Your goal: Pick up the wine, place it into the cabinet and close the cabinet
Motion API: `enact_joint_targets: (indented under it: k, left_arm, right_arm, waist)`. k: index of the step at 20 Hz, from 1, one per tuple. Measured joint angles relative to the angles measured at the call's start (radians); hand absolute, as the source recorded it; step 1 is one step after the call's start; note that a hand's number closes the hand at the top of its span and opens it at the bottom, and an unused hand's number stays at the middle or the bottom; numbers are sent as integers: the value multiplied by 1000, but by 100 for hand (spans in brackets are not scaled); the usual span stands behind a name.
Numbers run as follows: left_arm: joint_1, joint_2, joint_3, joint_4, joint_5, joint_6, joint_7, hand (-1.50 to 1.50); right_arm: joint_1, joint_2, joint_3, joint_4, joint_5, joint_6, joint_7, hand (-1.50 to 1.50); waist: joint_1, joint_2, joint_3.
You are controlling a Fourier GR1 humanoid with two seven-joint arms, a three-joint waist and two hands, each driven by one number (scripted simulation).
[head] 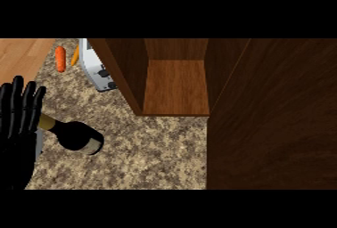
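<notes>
The wine bottle (77, 136) lies on the counter (158, 151) at the near left, neck pointing left toward the left hand (20, 111), whose straight, spread fingers hold nothing. The open cabinet (175, 87) stands farther right.

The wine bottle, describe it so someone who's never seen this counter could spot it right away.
Start at the open wooden cabinet at the back of the speckled counter. Move toward the near left, to the left hand with its fingers straight. Next to it is the wine bottle, dark with a tan neck band, far larger and darker than the small orange carrot at the back.
</notes>
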Motion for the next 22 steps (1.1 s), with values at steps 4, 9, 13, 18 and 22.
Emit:
enact_joint_targets:
  k: [4, 9, 13, 18, 22]
  left_arm:
    - [-86, 47, 23, 44, 114, -84, 54, -150]
    - [-161, 66, -4, 141, 320, -199, 171, -150]
    - [-186, 88, -3, 102, 474, -215, 331, -150]
    - [-227, 109, 7, -13, 588, -141, 513, -150]
    - [-242, 128, 12, -132, 639, -58, 641, -150]
  right_arm:
    - [30, 18, 15, -23, 12, -6, -10, -150]
    - [88, 12, 102, -69, -53, 75, 26, -150]
    - [179, -9, 171, -186, -108, 127, 103, -150]
    - [264, -30, 200, -315, -154, 149, 180, -150]
    - [275, -35, 208, -329, -151, 151, 207, -150]
  waist:
    - [-12, 0, -2]
    - [-30, 1, -3]
    - [-24, -4, -3]
    - [-16, -5, -3]
    - [-12, -4, -3]
